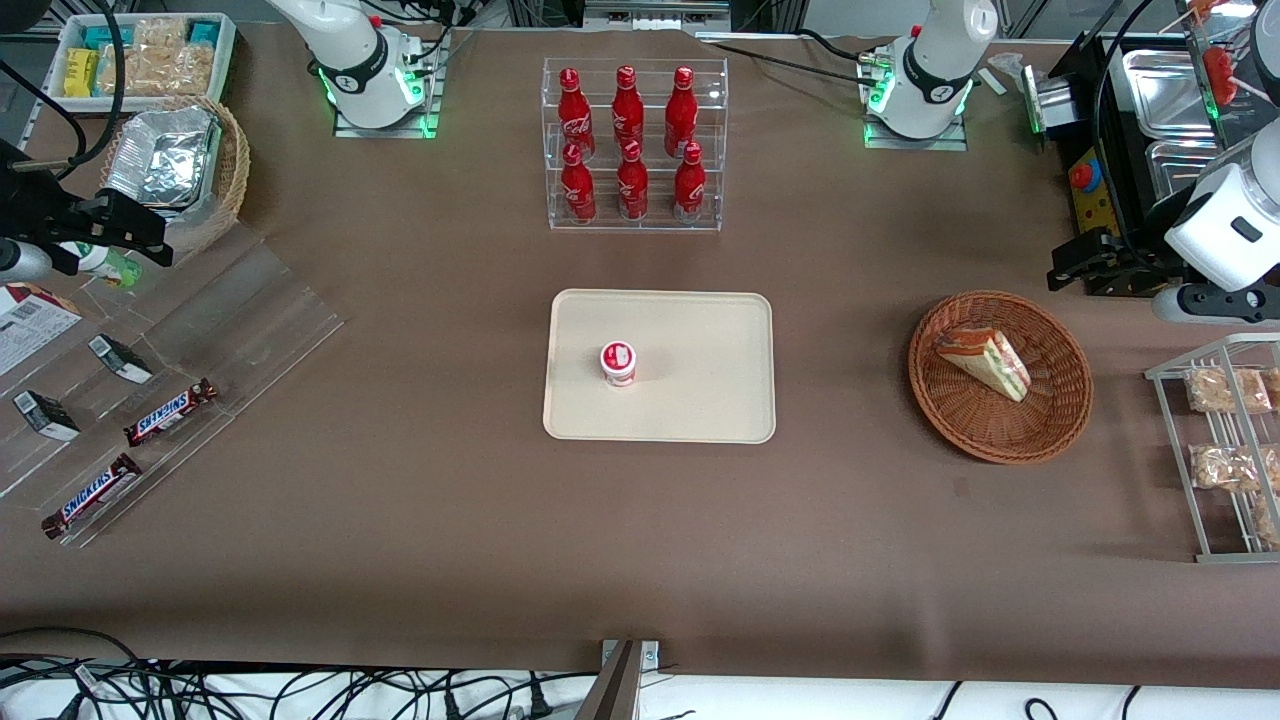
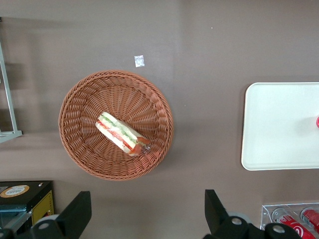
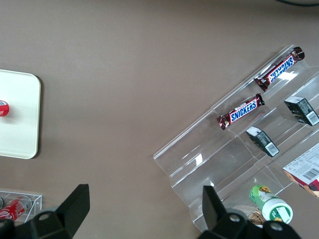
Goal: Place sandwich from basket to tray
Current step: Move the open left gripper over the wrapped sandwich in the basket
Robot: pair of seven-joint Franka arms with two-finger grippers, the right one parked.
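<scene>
Currently we note the left gripper [image 2: 144,214] open, fingers [image 2: 75,211] high above the triangular wrapped sandwich [image 2: 122,133] in the reddish-brown wicker basket [image 2: 79,107].

Robot lab staged as a mock snack shop. Brown-covered tabletop [image 1: 400,520] with two white arm bases [image 1: 365,70] bolted down, green status lights on, loose cables [image 1: 200,690] along its 6 o'clock edge. Shop props: clear acrylic rack of red cola bottles [image 1: 632,145] at 12 o'clock of the beige tray [image 1: 700,400], clear stepped display with Snickers bars [image 1: 170,412] toward the parked arm's end, wire rack of snack packets [image 1: 1225,440] toward the working arm's end. The working arm's hand [image 1: 1085,262] hangs above the tabletop near the wicker basket [image 1: 1060,400], fingers spread.
</scene>
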